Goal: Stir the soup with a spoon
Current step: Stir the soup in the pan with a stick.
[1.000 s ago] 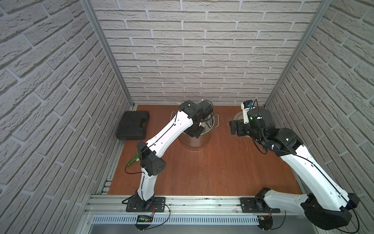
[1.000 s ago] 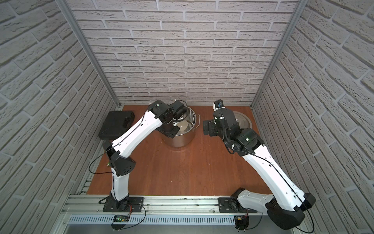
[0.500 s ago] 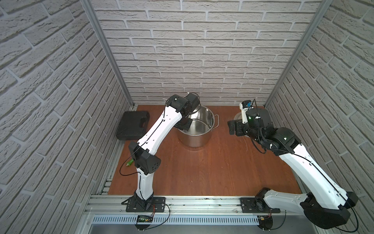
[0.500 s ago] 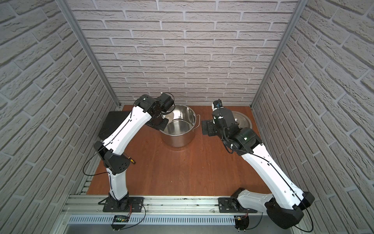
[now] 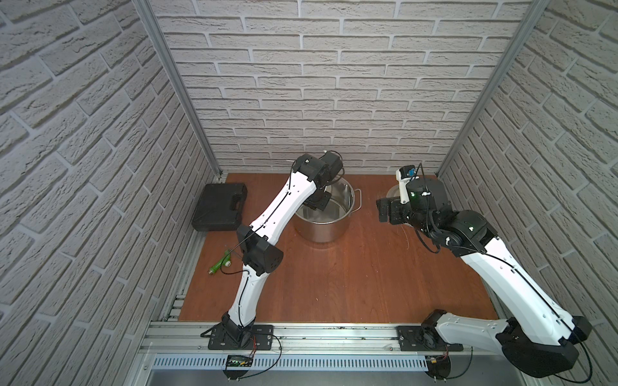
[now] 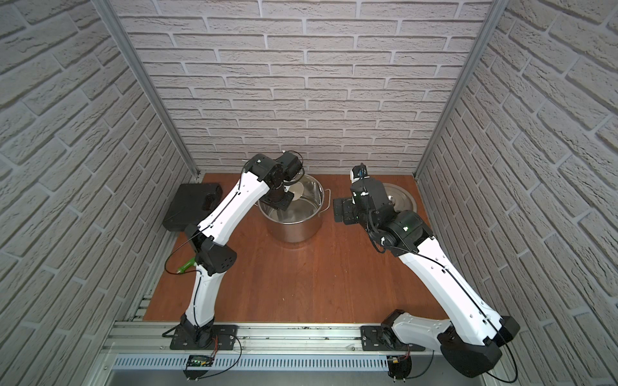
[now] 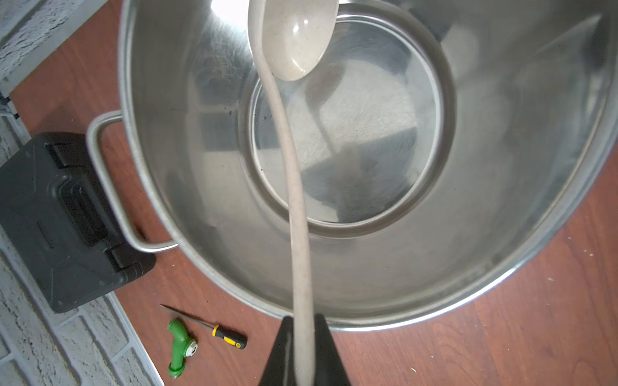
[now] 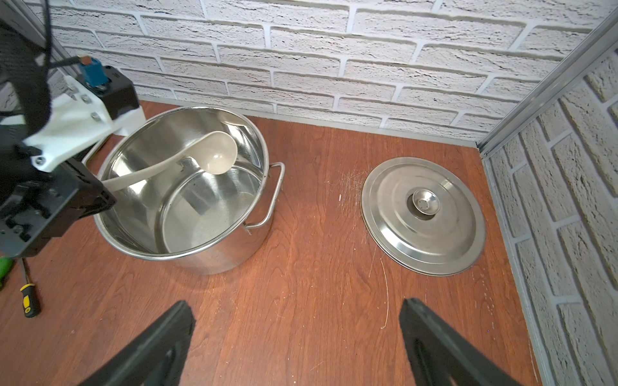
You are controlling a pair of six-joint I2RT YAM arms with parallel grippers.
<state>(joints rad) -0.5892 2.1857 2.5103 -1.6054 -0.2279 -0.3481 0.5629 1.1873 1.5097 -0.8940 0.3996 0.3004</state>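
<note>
The spoon is a cream-beige ladle, and my left gripper is shut on its slim handle. Its round bowl hangs tilted inside the steel pot, above the floor and near the far wall. In both top views the left gripper reaches over the pot's back-left rim. No soup shows: the pot's floor is bare shiny steel. My right gripper stands open over bare wood, right of the pot, with nothing between its fingers.
The pot's steel lid lies flat at the back right, near the corner. A black case sits at the back left. A green-handled tool and a small screwdriver lie on the wood left of the pot.
The left gripper swung the spoon from the pot's middle to its left rim, then partway back to the right, toward the pot's back. The right arm has barely moved.
</note>
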